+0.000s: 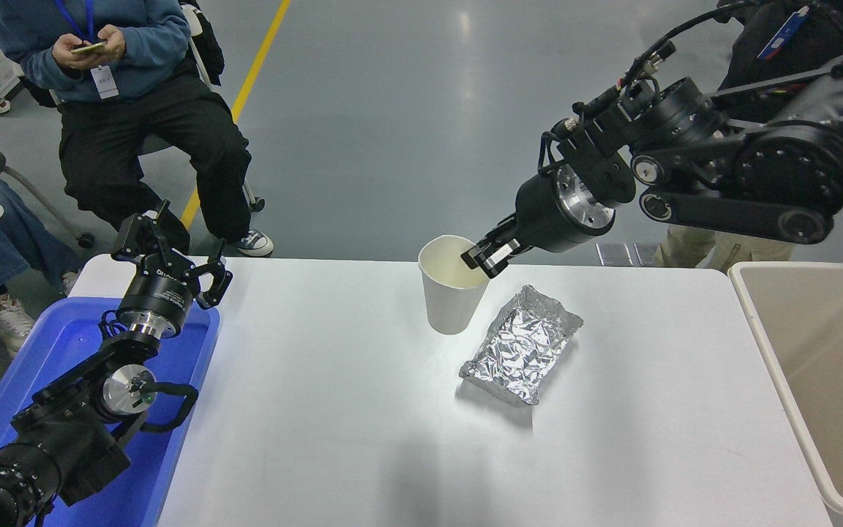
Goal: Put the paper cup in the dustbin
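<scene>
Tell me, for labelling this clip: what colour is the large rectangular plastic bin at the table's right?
Beige, plain and unpatterned; the large rectangular plastic bin shows best in the head view.

The white desk [334,410] carries a crinkled silver foil packet [521,345] lying flat near its middle. A blue tray [147,476] sits at the desk's left edge, partly overhanging it.
</scene>
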Tool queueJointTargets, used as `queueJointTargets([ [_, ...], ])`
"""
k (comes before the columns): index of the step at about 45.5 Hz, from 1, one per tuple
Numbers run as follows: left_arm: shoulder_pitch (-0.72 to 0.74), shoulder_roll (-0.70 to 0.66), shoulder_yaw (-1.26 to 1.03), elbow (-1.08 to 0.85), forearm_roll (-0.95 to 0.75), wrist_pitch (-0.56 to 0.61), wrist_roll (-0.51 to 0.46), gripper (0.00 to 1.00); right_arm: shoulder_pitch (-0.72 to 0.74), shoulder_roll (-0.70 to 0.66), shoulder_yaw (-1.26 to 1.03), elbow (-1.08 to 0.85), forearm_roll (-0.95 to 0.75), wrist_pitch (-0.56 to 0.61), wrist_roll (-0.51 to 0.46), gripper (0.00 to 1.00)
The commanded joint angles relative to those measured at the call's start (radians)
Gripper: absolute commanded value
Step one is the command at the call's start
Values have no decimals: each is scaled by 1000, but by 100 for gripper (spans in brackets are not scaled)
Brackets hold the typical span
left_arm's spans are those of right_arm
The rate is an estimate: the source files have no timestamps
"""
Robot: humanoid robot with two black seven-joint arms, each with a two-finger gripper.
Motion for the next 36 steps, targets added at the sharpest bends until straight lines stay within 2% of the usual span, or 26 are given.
queueJointTargets([
  [1,0,0,0,-1,0,0,0,100,-26,-132,8,-4,-2,-1,1,0],
  [19,0,0,0,0,0,0,0,100,-188,-486,159,-70,0,-5,10,0],
  [25,0,0,0,-1,0,0,0,100,-292,-591,269,-92,3,-12,10,0],
  [36,0,0,0,-1,0,0,0,100,-519,-687,481,-138,3,-34,10,0],
])
